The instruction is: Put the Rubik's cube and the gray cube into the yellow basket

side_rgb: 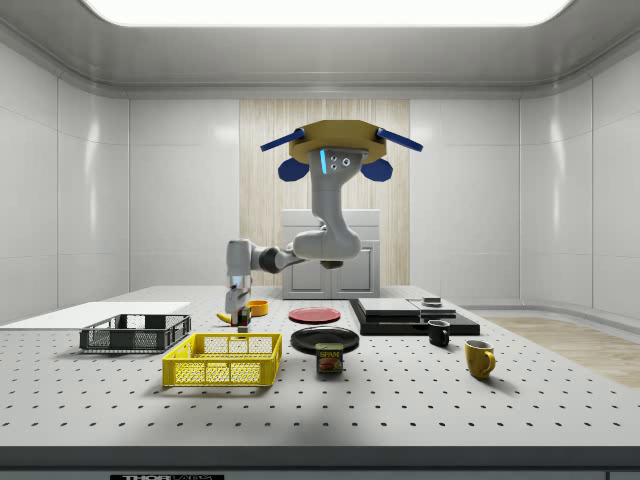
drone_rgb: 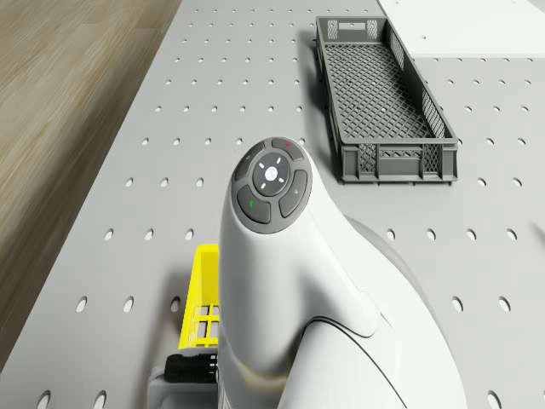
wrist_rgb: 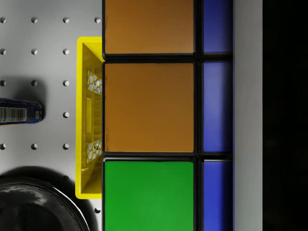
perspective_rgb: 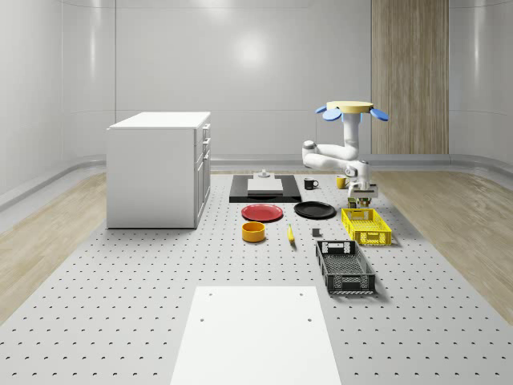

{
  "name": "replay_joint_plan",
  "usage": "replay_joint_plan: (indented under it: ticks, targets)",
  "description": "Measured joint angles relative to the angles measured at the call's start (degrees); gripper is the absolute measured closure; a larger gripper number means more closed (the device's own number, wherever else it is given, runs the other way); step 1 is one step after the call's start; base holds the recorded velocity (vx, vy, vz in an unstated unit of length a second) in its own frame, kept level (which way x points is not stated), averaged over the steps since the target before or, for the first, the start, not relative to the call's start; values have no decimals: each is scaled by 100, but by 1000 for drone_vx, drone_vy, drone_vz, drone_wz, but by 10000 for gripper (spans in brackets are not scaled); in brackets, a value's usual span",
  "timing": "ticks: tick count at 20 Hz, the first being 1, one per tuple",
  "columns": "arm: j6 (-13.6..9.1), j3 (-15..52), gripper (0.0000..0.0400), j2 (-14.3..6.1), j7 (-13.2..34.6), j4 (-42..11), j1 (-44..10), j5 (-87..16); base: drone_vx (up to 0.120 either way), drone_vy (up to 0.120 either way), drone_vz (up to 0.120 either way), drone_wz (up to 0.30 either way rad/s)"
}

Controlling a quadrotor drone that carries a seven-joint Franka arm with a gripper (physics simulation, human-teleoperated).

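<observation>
— Wrist view: the Rubik's cube (wrist_rgb: 149, 115) is clamped in my gripper (perspective_rgb: 362, 192), right over the near end of the yellow basket (wrist_rgb: 89, 115).

— And the drone (side_rgb: 336, 150)?

— I have it hovering above the table (perspective_rgb: 120, 305), behind the basket; black plate (perspective_rgb: 315, 210) alongside.

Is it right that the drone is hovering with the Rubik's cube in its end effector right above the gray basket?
Not quite. The end effector holds the Rubik's cube above the yellow basket, not the gray basket, which sits apart toward the side view's left. The side view shows it, with the drone hovering above the table.
</observation>
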Motion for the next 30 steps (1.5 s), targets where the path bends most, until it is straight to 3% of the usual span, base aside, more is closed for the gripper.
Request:
replay_joint_plan:
  ticks: [5,11,28,30]
  targets:
    - [155,-409,75,-5,8,93,-68,-380,0,0,0,0]
    - [320,-877,75,26,16,238,-164,-820,0,0,-107,0]
    - [603,-1857,75,295,-13,691,-377,-1782,0,0,0,0]
    - [604,-1908,54,329,-23,719,-379,-1839,0,0,0,0]
